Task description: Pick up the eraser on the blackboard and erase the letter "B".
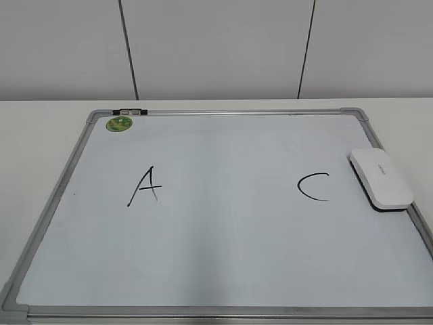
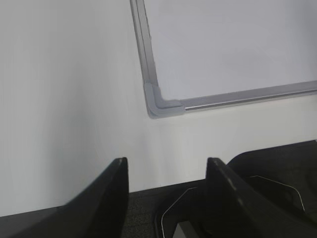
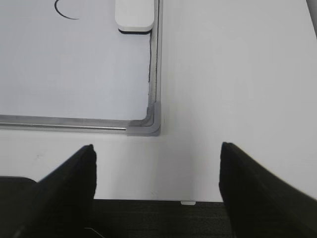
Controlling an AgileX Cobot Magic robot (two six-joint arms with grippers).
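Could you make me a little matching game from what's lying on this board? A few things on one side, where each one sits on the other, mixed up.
Things:
1. eraser
2. green magnet
3. letter A
4. letter C

Places on the blackboard, seen from the exterior view:
a. far left corner, just inside the frame
b. right half, just left of the eraser
c. against the right edge
d. left half, in the middle band

Pairs: 1-c, 2-a, 3-d, 4-b
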